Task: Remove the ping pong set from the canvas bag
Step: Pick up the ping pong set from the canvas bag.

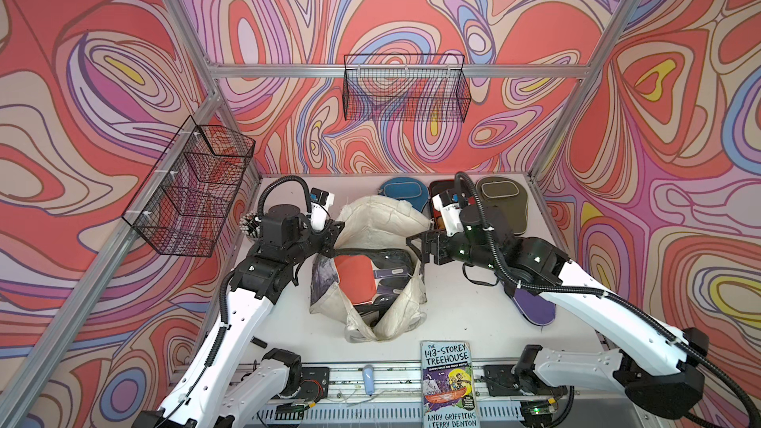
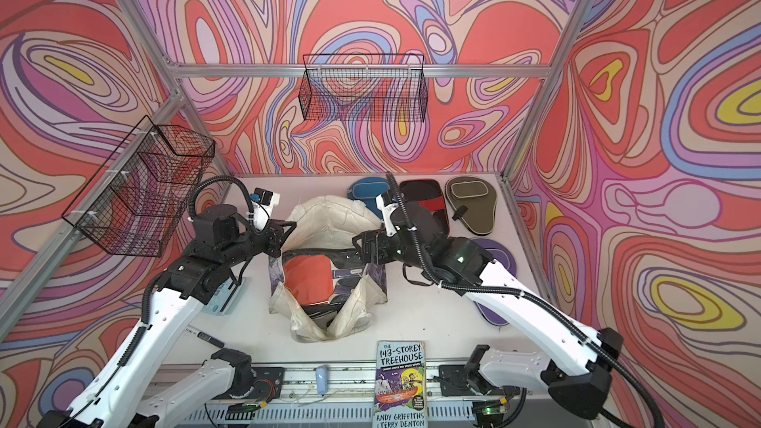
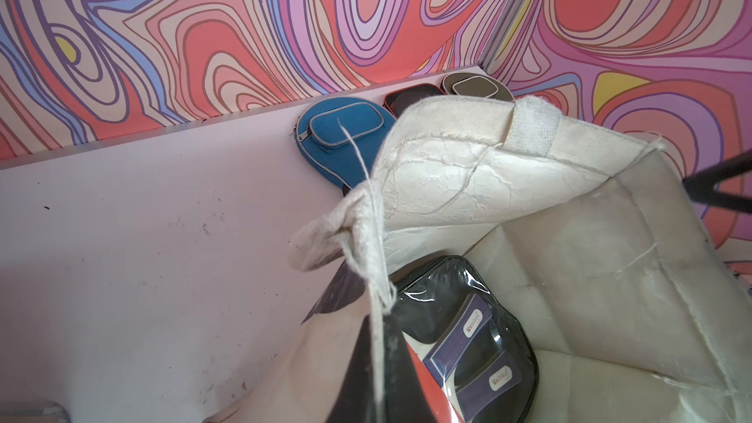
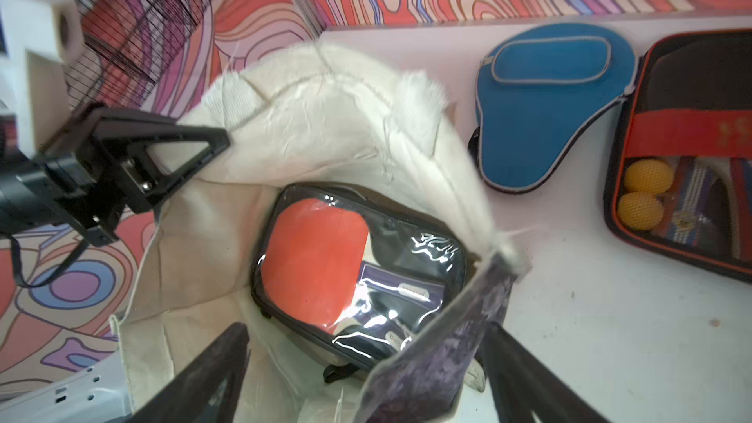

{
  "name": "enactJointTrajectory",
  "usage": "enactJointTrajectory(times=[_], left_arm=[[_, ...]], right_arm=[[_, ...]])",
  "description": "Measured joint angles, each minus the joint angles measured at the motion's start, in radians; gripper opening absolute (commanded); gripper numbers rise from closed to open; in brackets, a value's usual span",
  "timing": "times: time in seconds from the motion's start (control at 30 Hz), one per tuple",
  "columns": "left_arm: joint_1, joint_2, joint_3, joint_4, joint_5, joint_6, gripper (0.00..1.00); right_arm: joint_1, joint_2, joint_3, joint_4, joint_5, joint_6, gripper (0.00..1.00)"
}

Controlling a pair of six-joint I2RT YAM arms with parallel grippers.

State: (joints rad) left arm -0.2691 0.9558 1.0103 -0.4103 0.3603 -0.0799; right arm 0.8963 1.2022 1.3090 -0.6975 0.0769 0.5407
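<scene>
Tabletop (image 3: 142, 258) white, scuffed, canvas bag (image 1: 383, 216) ctr; swirl-print walls (image 1: 391, 2).

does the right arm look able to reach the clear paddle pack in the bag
Probably, not straight away: the canvas bag gapes and the clear paddle pack lies uncovered, but the printed side panel stands between the right gripper's open jaws.

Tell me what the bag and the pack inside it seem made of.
The canvas bag looks like woven cream cloth, matte, with frayed edges and loose threads. The pack inside seems clear glossy plastic, black-edged: it wrinkles, glares white, and shows a red paddle.
</scene>
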Motion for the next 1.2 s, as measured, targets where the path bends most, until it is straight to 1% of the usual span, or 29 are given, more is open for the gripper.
enactJointTrajectory(times=[0.07, 0.13, 0.17, 0.2, 0.23, 0.27, 0.3, 0.47, 0.6, 0.7, 0.8, 0.9, 1.07, 1.1, 1.13, 1.17, 1.2], left_arm=[[0.000, 0.000, -0.006, 0.011, 0.003, -0.004, 0.00], [0.000, -0.001, -0.006, 0.013, 0.005, -0.007, 0.00], [0.000, -0.001, -0.006, 0.013, 0.006, -0.008, 0.00], [0.000, -0.001, -0.006, 0.013, 0.008, -0.008, 0.00], [0.000, -0.001, -0.006, 0.013, 0.010, -0.008, 0.00], [0.000, -0.001, -0.006, 0.013, 0.011, -0.009, 0.00], [0.000, -0.002, -0.006, 0.013, 0.014, -0.010, 0.00], [0.001, -0.012, -0.006, 0.018, 0.027, -0.016, 0.00], [0.001, -0.010, -0.006, 0.041, 0.060, -0.031, 0.00], [-0.002, 0.000, -0.003, 0.068, 0.095, -0.047, 0.00], [-0.008, 0.015, -0.003, 0.099, 0.132, -0.064, 0.00], [-0.017, 0.034, -0.003, 0.127, 0.163, -0.080, 0.00], [-0.038, 0.068, -0.003, 0.160, 0.198, -0.101, 0.00], [-0.042, 0.073, -0.005, 0.168, 0.203, -0.105, 0.00], [-0.045, 0.076, -0.005, 0.174, 0.208, -0.109, 0.00], [-0.048, 0.080, -0.006, 0.180, 0.211, -0.113, 0.00], [-0.053, 0.082, -0.006, 0.186, 0.215, -0.116, 0.00]], right_arm=[[0.045, 0.004, -0.040, -0.012, 0.043, 0.047, 0.70], [0.066, 0.002, -0.085, -0.024, 0.078, 0.093, 0.52], [0.068, 0.001, -0.103, -0.029, 0.092, 0.113, 0.44], [0.069, 0.000, -0.118, -0.036, 0.106, 0.129, 0.31], [0.069, -0.002, -0.125, -0.050, 0.121, 0.140, 0.16], [0.069, -0.003, -0.125, -0.060, 0.134, 0.149, 0.06], [0.069, -0.007, -0.122, -0.068, 0.145, 0.156, 0.00], [0.074, -0.013, -0.025, -0.204, 0.216, 0.150, 0.00], [0.074, -0.017, 0.099, -0.340, 0.284, 0.127, 0.00], [0.074, -0.044, 0.150, -0.410, 0.330, 0.117, 0.00], [0.074, -0.092, 0.146, -0.450, 0.359, 0.114, 0.00], [0.074, -0.130, 0.101, -0.454, 0.369, 0.115, 0.00], [0.074, -0.135, 0.021, -0.451, 0.371, 0.115, 0.00], [0.074, -0.133, 0.013, -0.448, 0.371, 0.114, 0.01], [0.074, -0.132, 0.010, -0.448, 0.371, 0.111, 0.06], [0.074, -0.132, 0.008, -0.447, 0.371, 0.107, 0.14], [0.074, -0.133, 0.008, -0.443, 0.374, 0.103, 0.24]])
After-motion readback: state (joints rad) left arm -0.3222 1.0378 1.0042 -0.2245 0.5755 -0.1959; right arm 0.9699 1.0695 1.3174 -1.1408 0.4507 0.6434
